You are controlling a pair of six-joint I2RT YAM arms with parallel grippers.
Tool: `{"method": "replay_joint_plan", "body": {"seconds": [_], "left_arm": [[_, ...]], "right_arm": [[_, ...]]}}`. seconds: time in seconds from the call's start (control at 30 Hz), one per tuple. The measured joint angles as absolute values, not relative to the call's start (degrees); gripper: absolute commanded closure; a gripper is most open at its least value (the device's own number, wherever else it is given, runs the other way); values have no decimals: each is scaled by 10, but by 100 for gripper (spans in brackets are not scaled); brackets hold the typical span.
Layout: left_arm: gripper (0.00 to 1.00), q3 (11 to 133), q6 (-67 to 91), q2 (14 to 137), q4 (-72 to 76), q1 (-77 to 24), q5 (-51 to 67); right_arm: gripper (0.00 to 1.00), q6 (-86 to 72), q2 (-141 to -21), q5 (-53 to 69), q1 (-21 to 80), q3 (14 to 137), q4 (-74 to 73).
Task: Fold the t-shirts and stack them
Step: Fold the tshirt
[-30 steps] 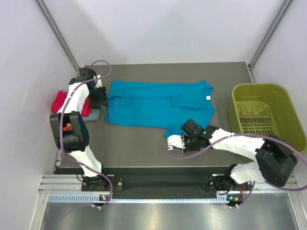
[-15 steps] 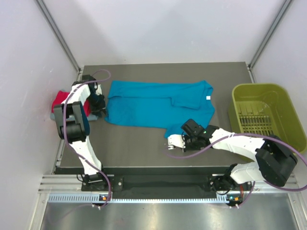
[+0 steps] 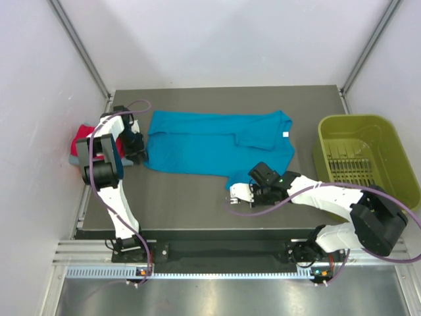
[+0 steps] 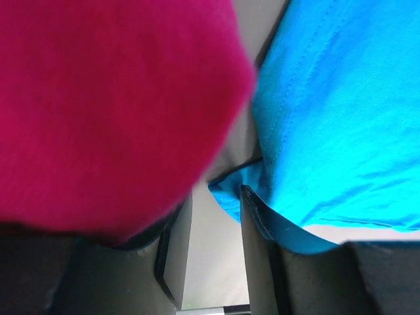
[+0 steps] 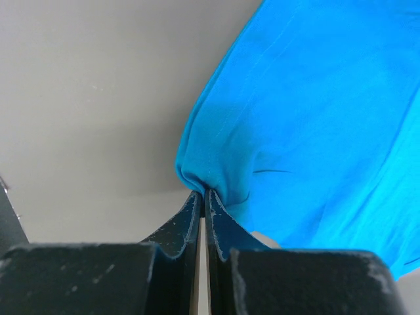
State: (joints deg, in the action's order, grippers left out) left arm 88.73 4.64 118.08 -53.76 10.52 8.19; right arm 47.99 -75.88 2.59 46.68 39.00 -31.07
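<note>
Right wrist: right fingers [image 5: 195,207] pinched shut on teal shirt [image 5: 315,118] corner, low on desk [image 5: 85,98]. Shirt lies spread mid-desk; left fingers [image 4: 254,216] slightly apart at its left edge, beside magenta shirt [image 4: 98,98].

Soft, even light is coming from above in the top view: the white walls [image 3: 230,39] are glowing bright, and only faint shadows are falling on the grey table [image 3: 184,197]. In the left wrist view the magenta t-shirt [image 4: 111,105] is lying far out of focus, one smooth blur, while the teal t-shirt [image 4: 341,118] is showing its stitching sharply. In the right wrist view a soft shadow is darkening the table beside the right gripper [image 5: 204,193].
</note>
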Motion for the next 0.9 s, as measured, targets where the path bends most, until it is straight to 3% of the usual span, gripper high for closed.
{"method": "replay_joint_plan", "body": {"seconds": [0.23,0.27,0.3,0.4,0.7,0.9], "left_arm": [[61,887,47,1187,-538,105,86],[69,887,47,1187,-538,105,89],[88,887,48,1188,-538,105,92],[100,887,49,1189,-537,105,103],[100,872,48,1181,-538,105,124],[100,845,46,1095,-551,105,126]], "right_arm": [[100,480,-765,26,463,399,-307],[100,480,-766,26,463,399,-307],[100,480,-768,26,463,399,-307],[100,480,-771,26,462,399,-306],[100,480,-771,26,456,399,-303],[100,475,-771,18,438,415,-305]]}}
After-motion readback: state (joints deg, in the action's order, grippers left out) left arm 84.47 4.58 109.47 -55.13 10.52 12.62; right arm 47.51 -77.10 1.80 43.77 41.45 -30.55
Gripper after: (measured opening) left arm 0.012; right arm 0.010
